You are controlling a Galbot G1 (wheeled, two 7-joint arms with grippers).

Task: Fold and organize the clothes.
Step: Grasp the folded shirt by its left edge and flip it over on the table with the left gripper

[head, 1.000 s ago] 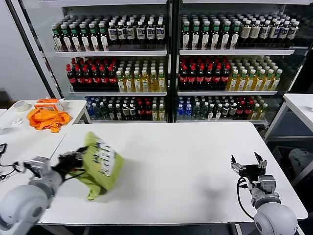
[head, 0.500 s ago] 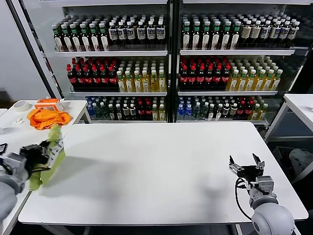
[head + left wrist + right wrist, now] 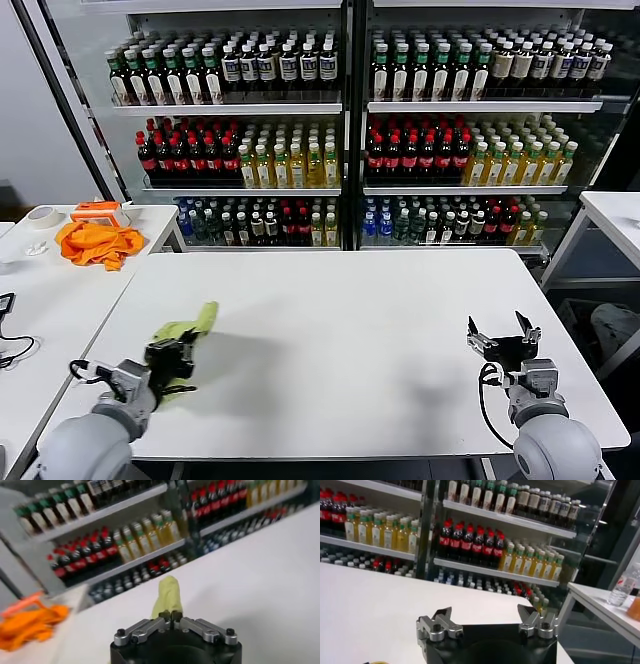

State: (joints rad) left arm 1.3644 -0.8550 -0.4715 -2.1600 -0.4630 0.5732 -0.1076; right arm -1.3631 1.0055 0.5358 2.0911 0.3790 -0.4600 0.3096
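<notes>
The light yellow-green polo shirt (image 3: pixel 190 328) is bunched into a narrow strip at the front left of the white table (image 3: pixel 340 320). My left gripper (image 3: pixel 176 353) is shut on its near end, well above the table. In the left wrist view the fingertips meet (image 3: pixel 170 615) and pinch the fabric (image 3: pixel 168 592), which sticks out beyond them. Most of the shirt is hidden in the bunch. My right gripper (image 3: pixel 502 344) is parked at the front right of the table, open and empty; its fingers stand wide apart in the right wrist view (image 3: pixel 490 616).
A bright orange cloth (image 3: pixel 97 242) lies on the side table (image 3: pixel 50 290) at the left, with a tape roll (image 3: pixel 42 216) near it. Shelves of bottles (image 3: pixel 340 130) stand behind the table. Another table (image 3: pixel 615 215) is at the right.
My left gripper swung off past the table's left edge with the shirt, then came back over the front left. The shirt went from a broad hanging bundle to a narrow bunch. The right arm stayed put.
</notes>
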